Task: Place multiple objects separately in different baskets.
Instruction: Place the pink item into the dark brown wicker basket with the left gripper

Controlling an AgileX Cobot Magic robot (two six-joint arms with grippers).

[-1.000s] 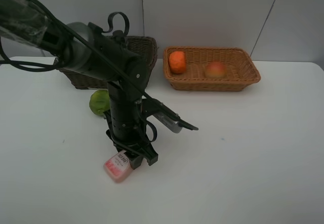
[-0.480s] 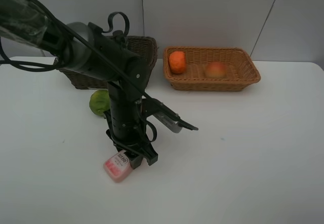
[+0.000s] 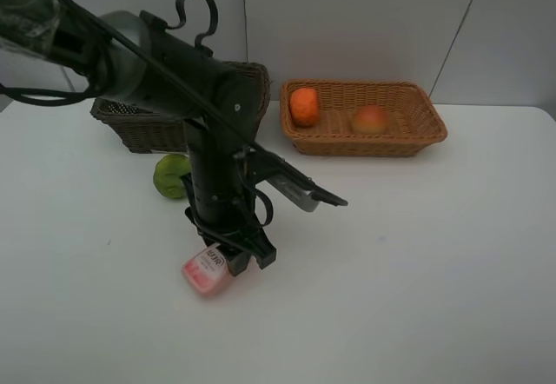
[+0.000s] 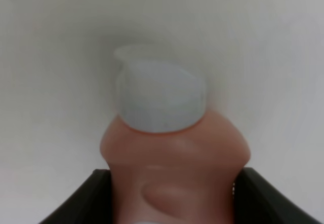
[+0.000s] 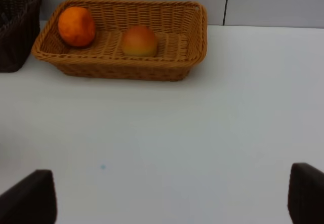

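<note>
Low over the white table (image 3: 434, 271), left gripper (image 3: 228, 260) clamped on pink bottle (image 4: 174, 173), right gripper (image 5: 167, 203) spread wide, empty

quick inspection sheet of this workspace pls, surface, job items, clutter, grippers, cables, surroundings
surface: white table, a faint speck or two, otherwise bare in front.
job's things: tangerine and peach lie apart in the tan basket; green citrus on the table in front of the dark basket; pink bottle with white cap between the left jaws.
clutter: nothing seen.
grippers: left gripper shut on the pink bottle, pointing down; right gripper open, holding nothing, facing the tan basket.
cables: black cables loop above the left arm, clear of the items.
surroundings: plain grey wall panels behind.
</note>
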